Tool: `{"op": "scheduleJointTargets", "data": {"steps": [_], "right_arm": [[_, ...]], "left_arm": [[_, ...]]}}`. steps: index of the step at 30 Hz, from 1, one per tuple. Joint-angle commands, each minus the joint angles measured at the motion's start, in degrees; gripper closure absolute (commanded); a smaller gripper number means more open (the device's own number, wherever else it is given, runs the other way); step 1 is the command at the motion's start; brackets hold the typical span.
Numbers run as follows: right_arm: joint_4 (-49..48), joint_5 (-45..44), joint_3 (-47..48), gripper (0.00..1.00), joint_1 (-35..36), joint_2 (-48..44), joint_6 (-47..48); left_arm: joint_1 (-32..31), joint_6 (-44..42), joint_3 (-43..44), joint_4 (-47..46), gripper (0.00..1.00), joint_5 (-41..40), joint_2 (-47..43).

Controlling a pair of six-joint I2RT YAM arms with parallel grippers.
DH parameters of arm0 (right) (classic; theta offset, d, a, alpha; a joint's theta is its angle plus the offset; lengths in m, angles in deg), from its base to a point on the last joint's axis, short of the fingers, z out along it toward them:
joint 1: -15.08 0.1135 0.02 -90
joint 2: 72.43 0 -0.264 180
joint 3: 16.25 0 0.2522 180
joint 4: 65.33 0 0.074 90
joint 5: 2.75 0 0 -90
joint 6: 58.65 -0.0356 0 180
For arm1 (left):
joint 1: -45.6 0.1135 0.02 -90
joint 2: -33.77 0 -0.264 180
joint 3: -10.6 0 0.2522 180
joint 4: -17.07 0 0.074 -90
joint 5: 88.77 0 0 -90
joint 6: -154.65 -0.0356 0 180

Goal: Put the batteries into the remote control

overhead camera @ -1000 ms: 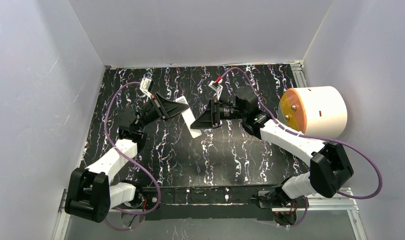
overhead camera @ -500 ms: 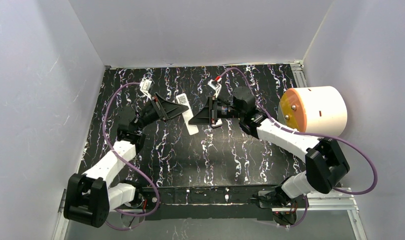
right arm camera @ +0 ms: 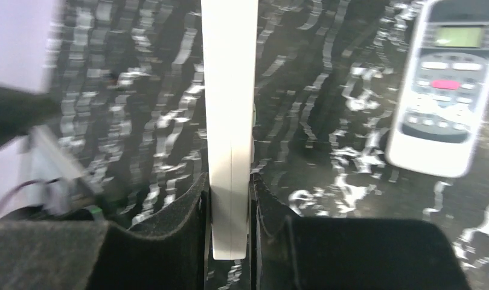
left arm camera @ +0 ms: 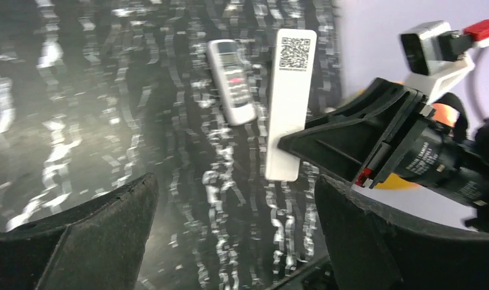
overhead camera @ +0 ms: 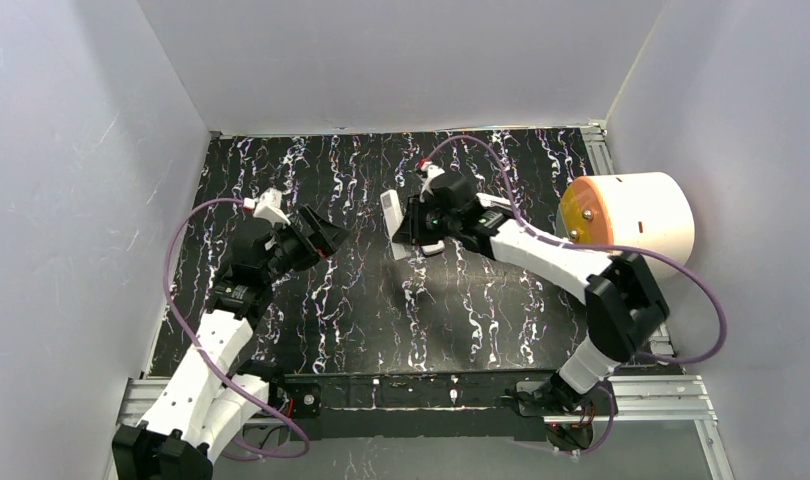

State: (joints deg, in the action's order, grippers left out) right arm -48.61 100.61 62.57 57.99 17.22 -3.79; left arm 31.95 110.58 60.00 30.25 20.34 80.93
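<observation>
Moved since before: the left gripper (left arm camera: pixel 236 196) has let go of the white remote (left arm camera: pixel 288 103) and pulled back toward its own side. The right gripper (right arm camera: pixel 230 199) has closed on that remote and now carries it alone, nearer the back of the table.
Table: black top with white marbling (overhead camera: pixel 361 320), walled in pale on three sides.
Drum: a white cylinder with an orange face (overhead camera: pixel 641 220), lying on its side at the right edge, well apart from both grippers.
Right arm: (overhead camera: pixel 551 262) reaches in toward the middle of the table, with a purple cable (overhead camera: pixel 481 145) looping over it.
Left arm: (overhead camera: pixel 221 330) is bent back on the left, its gripper pointing at the white remote but apart from it.
Left jaws: spread wide with nothing between the fingers (left arm camera: pixel 79 241).
Right jaws: clamped on the white remote near one end, pads against its two broad faces.
White remote: a slim bar with a QR label at its free end. Whether that end touches the table I cannot tell.
Buttoned remote: (right arm camera: pixel 441 90) lies face up on the table, just beside the white remote and not touching it.
</observation>
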Motion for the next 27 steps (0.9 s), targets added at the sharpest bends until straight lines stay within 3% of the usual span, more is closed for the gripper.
{"op": "scheduleJointTargets", "data": {"steps": [1, 10, 17, 19, 23, 27], "right_arm": [[15.23, -21.24, 8.17, 0.99, 4.25, 6.72, 11.38], [29.01, -44.50, 23.18, 0.99, 12.20, 22.96, 16.24], [34.92, -58.29, 29.78, 0.99, 15.03, 29.75, 16.89], [36.36, -61.43, 31.27, 0.98, 15.75, 31.70, 16.98], [39.17, -63.55, 34.02, 0.91, 16.75, 35.79, 16.54], [39.52, -61.98, 35.59, 0.82, 17.20, 37.58, 16.42]], "left_arm": [[0.29, -10.40, 6.62, 22.27, 0.02, -12.71, -2.31], [0.29, -12.89, 9.32, 25.87, 0.02, -9.83, -1.81], [0.29, -13.85, 10.47, 27.69, 0.02, -9.35, -0.74], [0.29, -14.50, 11.31, 29.96, 0.01, -12.37, -0.96], [0.30, -12.01, 14.70, 39.09, 0.02, -28.49, -1.02], [0.29, -11.92, 16.83, 42.73, 0.02, -31.64, -1.94]]}}
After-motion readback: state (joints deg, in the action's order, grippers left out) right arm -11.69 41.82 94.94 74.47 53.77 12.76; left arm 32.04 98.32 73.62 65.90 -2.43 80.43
